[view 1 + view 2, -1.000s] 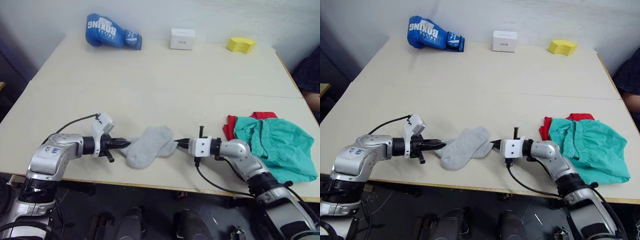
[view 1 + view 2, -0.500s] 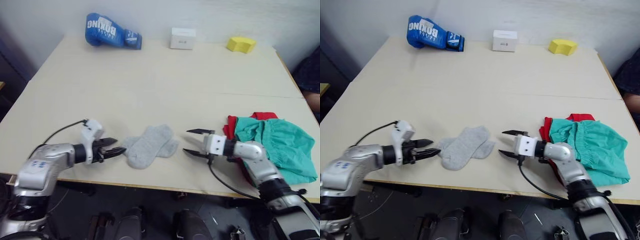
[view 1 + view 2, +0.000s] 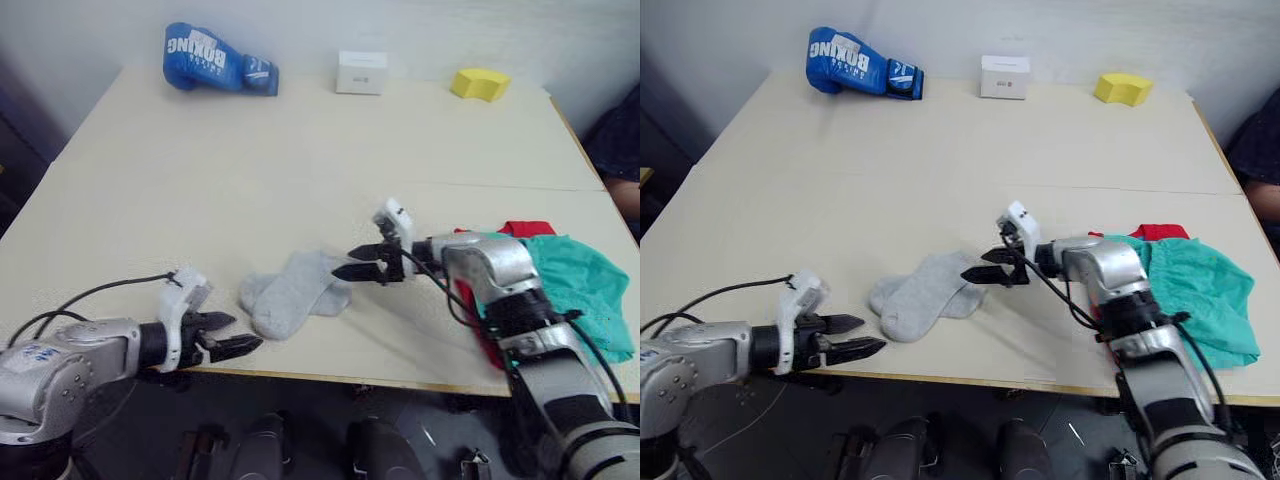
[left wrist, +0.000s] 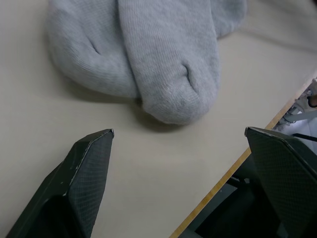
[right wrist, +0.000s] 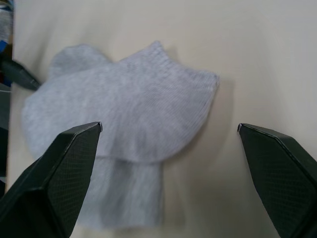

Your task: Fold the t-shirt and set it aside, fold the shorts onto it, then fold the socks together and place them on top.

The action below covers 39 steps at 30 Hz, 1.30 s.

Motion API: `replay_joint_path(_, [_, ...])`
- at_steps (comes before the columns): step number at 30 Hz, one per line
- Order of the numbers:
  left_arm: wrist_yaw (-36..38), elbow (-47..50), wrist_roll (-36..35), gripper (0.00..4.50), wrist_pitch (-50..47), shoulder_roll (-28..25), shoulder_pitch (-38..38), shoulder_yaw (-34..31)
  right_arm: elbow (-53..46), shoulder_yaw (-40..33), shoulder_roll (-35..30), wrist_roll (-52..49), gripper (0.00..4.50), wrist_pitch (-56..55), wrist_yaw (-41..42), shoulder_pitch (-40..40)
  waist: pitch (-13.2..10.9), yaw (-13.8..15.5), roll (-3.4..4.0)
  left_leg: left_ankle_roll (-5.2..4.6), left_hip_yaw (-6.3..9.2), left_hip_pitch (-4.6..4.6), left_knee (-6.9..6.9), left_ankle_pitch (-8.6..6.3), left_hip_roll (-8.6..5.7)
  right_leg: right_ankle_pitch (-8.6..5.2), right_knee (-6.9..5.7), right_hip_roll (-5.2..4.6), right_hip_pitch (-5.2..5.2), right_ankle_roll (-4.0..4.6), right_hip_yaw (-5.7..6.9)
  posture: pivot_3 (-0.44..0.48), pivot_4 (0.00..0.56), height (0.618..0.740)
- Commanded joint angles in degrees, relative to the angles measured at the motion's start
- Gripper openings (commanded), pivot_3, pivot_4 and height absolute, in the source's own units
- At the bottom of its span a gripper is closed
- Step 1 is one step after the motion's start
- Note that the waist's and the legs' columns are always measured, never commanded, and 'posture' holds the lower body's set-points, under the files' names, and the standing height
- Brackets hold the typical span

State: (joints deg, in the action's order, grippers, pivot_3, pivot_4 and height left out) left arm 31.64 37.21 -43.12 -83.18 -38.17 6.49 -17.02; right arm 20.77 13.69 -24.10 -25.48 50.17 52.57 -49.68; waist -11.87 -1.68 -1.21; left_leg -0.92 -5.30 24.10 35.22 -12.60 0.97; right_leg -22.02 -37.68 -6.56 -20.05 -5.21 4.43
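Socks (image 3: 290, 292) lie overlapped, one partly across the other, near the front edge of the tabletop (image 3: 300, 150), about midway between my two arms. From the left wrist view I see the rounded toe ends of the grey pair (image 4: 148, 54) side by side, flat on the surface, just short of the edge.

My left end effector (image 3: 232, 335) hovers at the front edge, near the socks but clear of them, with its two black fingers spread apart and nothing between them. My right end effector (image 3: 358, 261) sits just beside the far end of the socks, its fingers also parted wide and holding nothing; the right wrist view shows the ribbed cuff of the upper sock (image 5: 124, 119) between the two spread fingers, untouched as far as I can tell.

Off to my right, the teal-green shorts (image 3: 580, 290) lie in a loose heap on top of the red t-shirt (image 3: 525, 229), of which I can see just a strip of red at the far edge and along the near side of the pile.

At the far side of the tabletop stand a blue boxing glove (image 3: 215, 58), a small white box (image 3: 361, 72) and a yellow sponge (image 3: 480, 84), well apart from the clothes.
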Motion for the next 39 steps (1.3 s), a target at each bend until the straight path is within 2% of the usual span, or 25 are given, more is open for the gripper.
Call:
replay_joint_path(1, [-6.2,5.1,0.4,4.45,-2.1,4.6,-0.1,1.2,5.3,0.1,4.1,3.9,4.5,-4.3,-2.5,-3.0,0.0,0.0,-0.05,-0.05,-0.01,0.07,0.03,0.03,-0.03,0.05,-0.03,0.0,-0.03,-0.09,-0.02,0.0,0.15,0.74])
replay_joint_path(3, [-8.3,6.1,1.9,4.5,-1.8,5.1,-1.2,3.2,7.9,0.4,6.1,5.5,4.12,-5.5,-2.7,-4.0,0.1,0.1,-0.13,-0.08,-0.04,0.07,0.08,0.05,-0.05,0.06,0.03,0.0,-0.02,-0.11,-0.02,0.0,0.15,0.74])
replay_joint_path(6, [-11.0,6.3,4.0,3.92,-0.2,5.4,-3.1,4.9,9.6,0.4,7.5,6.9,3.24,-6.1,-1.9,-4.5,0.1,0.0,-0.13,-0.08,-0.03,0.04,0.09,0.11,-0.06,0.06,0.01,0.0,-0.01,-0.11,-0.03,0.0,0.15,0.74])
replay_joint_path(11, [-12.8,5.9,5.2,2.36,2.2,6.6,-4.8,6.0,10.0,-0.3,8.2,8.1,1.42,-7.5,-1.1,-4.2,0.1,0.0,-0.13,0.1,-0.01,-0.05,0.06,0.21,-0.04,0.08,-0.09,0.01,-0.01,-0.12,-0.03,0.0,0.15,0.74])
replay_joint_path(12, [-12.8,5.8,5.3,2.17,2.7,6.7,-5.1,6.1,10.1,-0.5,8.3,8.4,1.26,-8.3,-1.1,-4.1,0.1,0.0,-0.12,0.16,-0.02,-0.05,0.04,0.19,-0.03,0.08,-0.09,0.02,-0.02,-0.12,-0.03,0.0,0.15,0.74])
replay_joint_path(14, [-13.0,5.6,5.5,1.59,3.7,7.1,-5.5,6.1,10.0,-1.2,8.5,8.6,0.53,-9.5,-1.0,-3.7,0.1,0.0,-0.12,0.2,-0.02,-0.04,-0.01,0.19,-0.03,0.09,-0.1,0.02,-0.07,-0.11,-0.03,0.0,0.15,0.74])
replay_joint_path(16, [-12.6,5.6,5.1,0.99,4.4,6.9,-5.7,5.8,9.3,-1.8,8.5,8.5,0.0,-10.9,-0.2,-3.3,0.1,0.0,-0.13,0.11,-0.03,0.02,-0.05,0.24,-0.04,0.09,-0.09,0.02,-0.15,-0.11,-0.04,0.0,0.15,0.74])
replay_joint_path(19, [-11.3,5.6,3.8,0.07,5.5,6.6,-5.8,4.2,7.8,-2.6,8.3,8.0,0.0,-11.8,0.6,-2.6,0.1,0.0,-0.13,0.09,-0.04,0.04,-0.07,0.24,-0.04,0.09,-0.06,0.02,-0.16,-0.11,-0.04,0.0,0.15,0.74])
replay_joint_path(23, [-7.4,5.9,1.2,0.03,8.4,5.1,-5.8,0.4,3.6,-5.6,8.2,5.4,0.0,-12.8,1.9,-1.5,0.1,0.0,-0.12,0.1,-0.04,0.1,-0.07,0.25,-0.04,0.09,-0.06,0.02,-0.22,-0.11,-0.03,0.0,0.15,0.74])
replay_joint_path(28, [-1.8,5.2,-6.5,0.03,8.4,2.8,-5.4,-7.6,-4.8,-8.8,5.6,2.1,0.0,-8.5,2.4,0.4,0.1,0.0,-0.11,0.15,-0.05,0.12,-0.1,0.26,0.0,0.08,-0.09,0.03,-0.31,-0.11,-0.04,0.0,0.15,0.74])
replay_joint_path(31, [3.0,3.0,-9.7,0.03,9.5,-2.0,-4.9,-10.1,-13.0,-12.2,4.2,-1.7,0.0,-5.6,1.4,4.0,0.1,0.0,-0.11,0.17,-0.05,0.12,-0.15,0.26,0.01,0.08,-0.08,0.03,-0.31,-0.11,-0.04,0.0,0.15,0.74])
replay_joint_path(35, [11.2,-1.6,-7.2,0.03,16.9,-9.6,-3.9,-8.0,-23.4,-15.2,3.6,-5.2,0.0,-2.8,-1.7,10.6,0.1,0.1,-0.09,0.25,-0.11,0.15,-0.24,0.21,-0.02,0.08,0.0,0.02,-0.34,-0.1,-0.08,0.0,0.15,0.74])
replay_joint_path(39, [21.8,-15.7,-0.7,0.03,25.9,-17.9,3.9,1.1,-34.4,-16.1,4.2,-6.9,0.0,-1.9,-6.7,20.3,0.0,0.1,-0.06,0.47,-0.14,0.14,-0.34,0.11,-0.02,0.09,0.04,0.02,-0.43,-0.08,-0.11,0.0,0.15,0.74])
